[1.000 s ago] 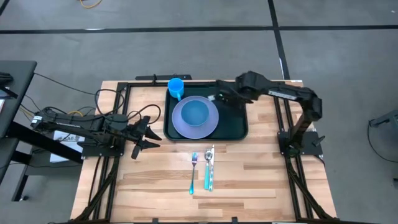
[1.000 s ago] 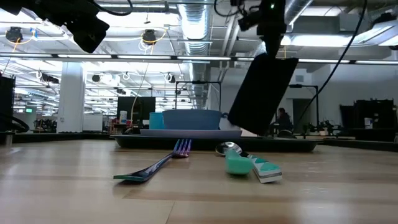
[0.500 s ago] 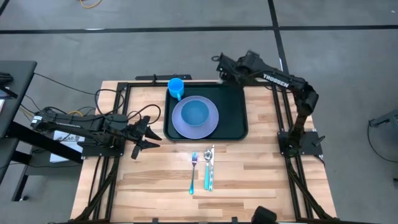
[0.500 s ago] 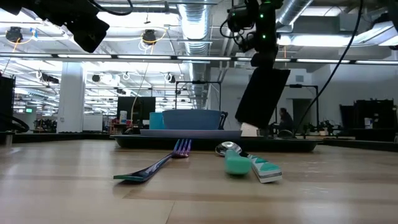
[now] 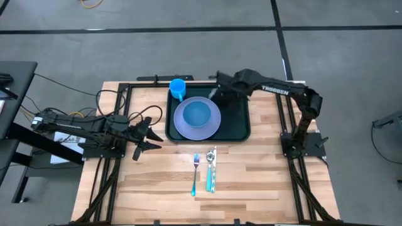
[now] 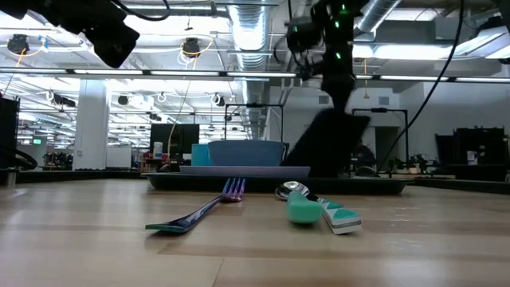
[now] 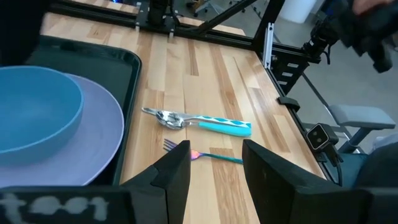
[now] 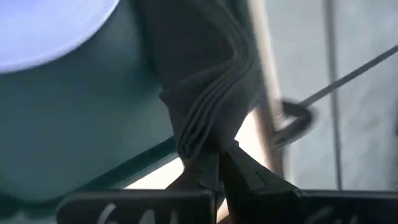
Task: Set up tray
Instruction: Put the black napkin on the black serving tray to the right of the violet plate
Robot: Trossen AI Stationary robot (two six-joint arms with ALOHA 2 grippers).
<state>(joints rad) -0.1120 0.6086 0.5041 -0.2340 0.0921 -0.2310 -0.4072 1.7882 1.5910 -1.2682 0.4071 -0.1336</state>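
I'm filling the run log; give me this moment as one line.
right gripper: shut on napkin, over tray | left gripper: open, waiting left of tray | fork, spoon: on table

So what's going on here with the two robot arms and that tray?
The robot is setting up a meal tray. The right gripper is shut on a folded dark napkin and holds it over the right side of the green tray, beside the purple plate with the blue bowl. A blue cup stands at the tray's back left corner. The fork and spoon lie on the table in front of the tray. The left gripper waits open at the table's left.
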